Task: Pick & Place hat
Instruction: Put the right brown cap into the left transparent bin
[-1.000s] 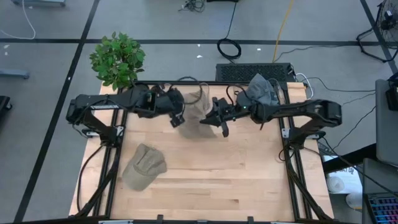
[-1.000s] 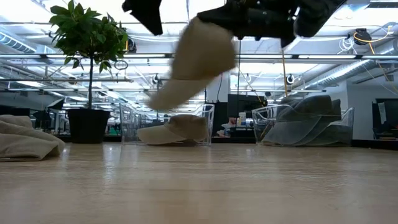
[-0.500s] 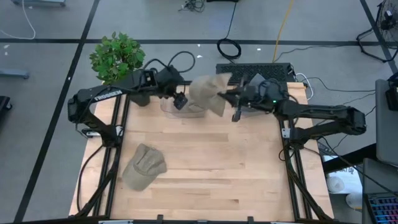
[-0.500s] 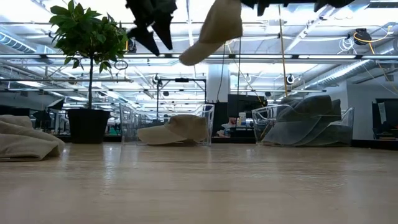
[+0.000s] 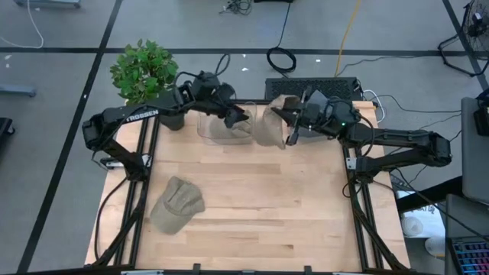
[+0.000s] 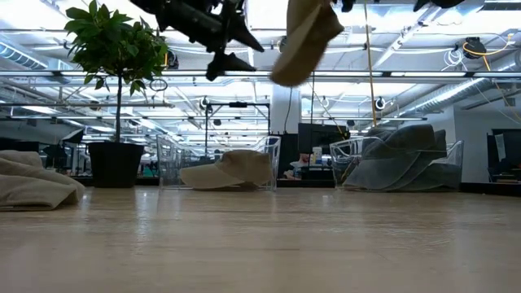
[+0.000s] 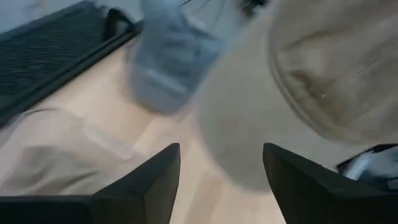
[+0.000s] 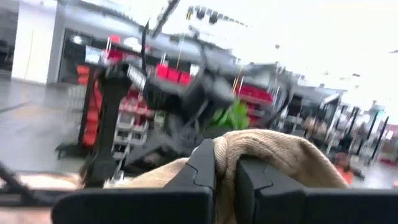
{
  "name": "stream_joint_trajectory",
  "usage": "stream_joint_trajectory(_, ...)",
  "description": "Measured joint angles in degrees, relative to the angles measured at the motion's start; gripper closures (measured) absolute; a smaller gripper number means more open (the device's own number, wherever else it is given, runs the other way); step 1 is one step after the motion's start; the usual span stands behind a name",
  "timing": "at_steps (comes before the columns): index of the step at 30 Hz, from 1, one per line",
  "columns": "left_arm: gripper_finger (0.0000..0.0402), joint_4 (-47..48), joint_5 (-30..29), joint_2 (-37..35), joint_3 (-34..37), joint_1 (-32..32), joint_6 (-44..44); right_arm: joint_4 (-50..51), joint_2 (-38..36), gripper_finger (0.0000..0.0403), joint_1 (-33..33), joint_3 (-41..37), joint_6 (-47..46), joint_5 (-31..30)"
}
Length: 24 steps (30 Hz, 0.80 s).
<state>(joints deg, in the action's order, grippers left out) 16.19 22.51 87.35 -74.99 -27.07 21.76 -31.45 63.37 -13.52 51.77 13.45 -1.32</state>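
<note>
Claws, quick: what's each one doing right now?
Left claw: open, holding nothing.
Right claw: shut on the tan hat, lifted above the table.

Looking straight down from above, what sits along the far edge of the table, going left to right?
Potted plant → left tool over a clear bin → tan hat held by the right tool → grey hats.

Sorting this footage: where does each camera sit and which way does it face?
High: overhead, looking down; both arms, left claw.
Low: table height, looking across; tan hat aloft.
Left wrist: past its open fingers at the hat.
Right wrist: its right claw shut on the hat.
All four share the hat.
</note>
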Motion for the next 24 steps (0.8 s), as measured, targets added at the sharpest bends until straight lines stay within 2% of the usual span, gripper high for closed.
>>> stream_joint_trajectory(4, 0.0162, -8.07, 7.37, 0.0, 1.42, -0.43, 6.51, -5.21, -0.04, 0.0393, 0.0, 0.0, 2.23, 0.04)
stream_joint_trajectory(6, 0.0157, -10.51, 8.81, 0.23, 1.79, -0.4, 8.94, -6.87, -0.02, 0.0393, 0.0, 0.0, 2.75, 0.46)
stream_joint_trajectory(13, 0.0143, -11.82, 9.16, 0.35, 1.89, -0.28, 10.48, -11.17, -0.02, 0.0393, 0.0, 0.44, 4.02, 2.45)
stream_joint_trajectory(24, 0.0142, -14.19, 7.97, 0.37, 1.87, 0.14, 11.75, -10.08, 4.0, 0.0393, 0.11, 7.66, 4.42, 5.13)
